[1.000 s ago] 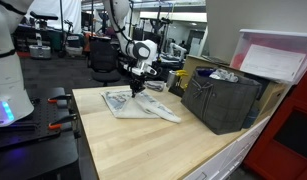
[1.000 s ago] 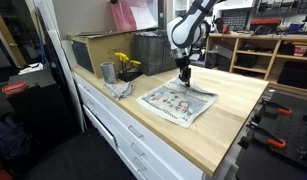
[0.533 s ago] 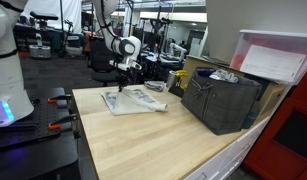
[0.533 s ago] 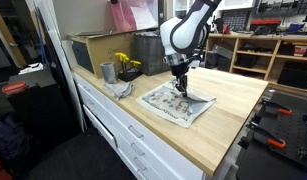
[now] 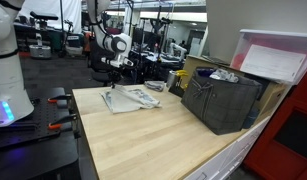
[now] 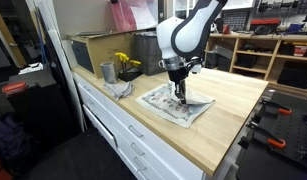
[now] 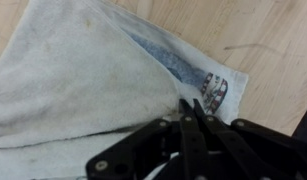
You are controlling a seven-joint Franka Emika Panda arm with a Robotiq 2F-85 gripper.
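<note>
— Gripper [image 6: 179,92] state?
— Fingers pressed together, clamped on a raised fold of the towel [image 6: 163,100]; wrist view shows it best.
— Towel's place?
— Spread on the wooden table [image 6: 231,118]; beside the black crate [image 5: 223,100], not touching it.

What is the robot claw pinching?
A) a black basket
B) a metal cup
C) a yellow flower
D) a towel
D: in the wrist view the gripper has its fingers closed on a folded-over edge of the towel, which lies on the wooden table.
</note>
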